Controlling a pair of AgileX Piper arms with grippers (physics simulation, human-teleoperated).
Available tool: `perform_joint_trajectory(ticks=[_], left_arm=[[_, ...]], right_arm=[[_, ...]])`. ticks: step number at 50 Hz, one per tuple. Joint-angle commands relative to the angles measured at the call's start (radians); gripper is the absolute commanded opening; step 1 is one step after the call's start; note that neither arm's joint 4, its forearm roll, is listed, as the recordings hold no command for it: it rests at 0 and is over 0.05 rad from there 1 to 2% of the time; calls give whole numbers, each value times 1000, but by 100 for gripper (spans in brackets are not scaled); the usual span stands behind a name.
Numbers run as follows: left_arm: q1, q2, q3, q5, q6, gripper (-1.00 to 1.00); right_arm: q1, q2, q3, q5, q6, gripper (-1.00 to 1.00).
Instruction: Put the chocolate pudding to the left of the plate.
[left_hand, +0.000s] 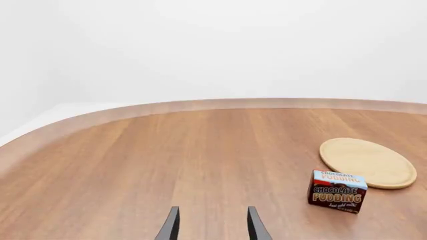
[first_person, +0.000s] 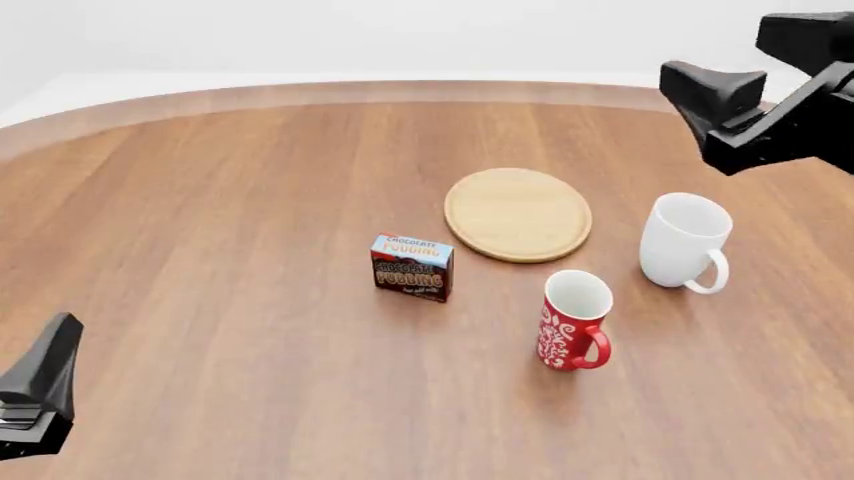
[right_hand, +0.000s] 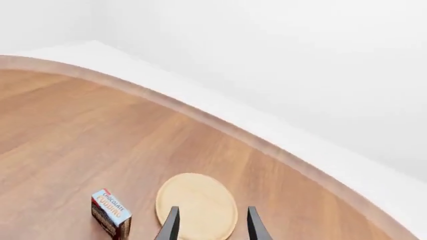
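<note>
- Left gripper (left_hand: 212, 225) hangs low at the near left, fingers spread, holding nothing.
- Red mug (first_person: 575, 320) stands near right; white mug (first_person: 686, 241) beyond it.
- Pudding (first_person: 411, 267) stands upright on the counter (first_person: 200, 230), just near-left of the plate (first_person: 518, 213), apart.
- Right gripper (right_hand: 212, 225), spread, empty, hovers far right.

A wooden table (first_person: 240, 200) with a curved far edge; plain white wall behind; soft, even light

Simulated tabletop scene: bare wooden table (first_person: 200, 250), blank white surroundings.
</note>
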Motion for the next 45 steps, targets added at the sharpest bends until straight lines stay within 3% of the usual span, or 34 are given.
perform_joint_trajectory(ticks=[1, 15, 24, 35, 45], left_arm=[[0, 0, 0, 0, 0, 100], [0, 0, 0, 0, 0, 100], [0, 0, 0, 0, 0, 100], [0, 0, 0, 0, 0, 100], [0, 0, 0, 0, 0, 100]], right_arm=[[86, 168, -102, 57, -46, 100], [110, 317, -190, 93, -51, 100], [187, 415, -219, 115, -40, 100], [218, 482, -229, 113, -62, 100], [243, 519, -186, 87, -36, 100]])
